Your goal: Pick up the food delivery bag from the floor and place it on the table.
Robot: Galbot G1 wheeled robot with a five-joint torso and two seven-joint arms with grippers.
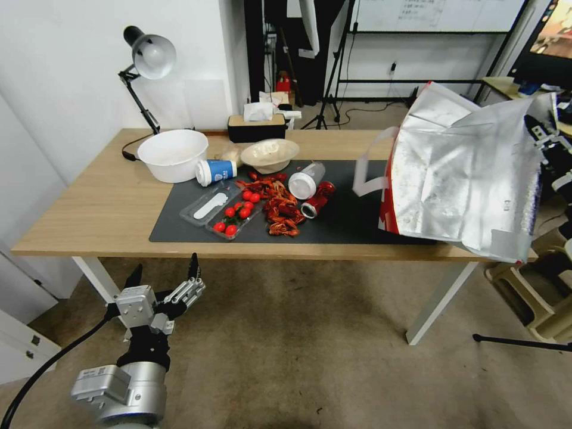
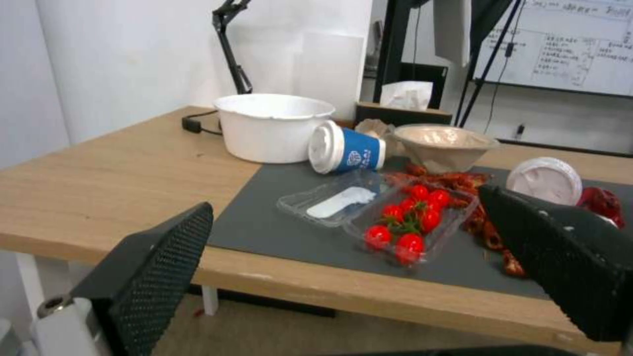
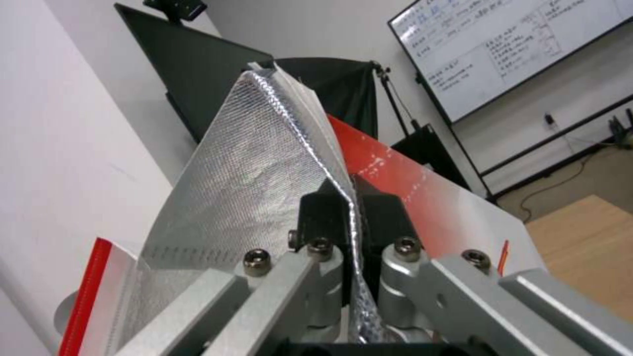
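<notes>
right gripper (image 3: 349,212): clamped on bag (image 1: 465,173) rim, bag over table (image 1: 89,208) at 3 o'clock | left gripper (image 1: 164,280): released, 7 o'clock, over floor (image 1: 310,357)

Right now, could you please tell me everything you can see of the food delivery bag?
The food delivery bag is large, its creased silver foil lining showing, with red trim along its lower left edge and a white handle loop hanging at its left. It leans at the right end of the table, its base at the dark mat. The right claw is shut on its foil edge.
</notes>
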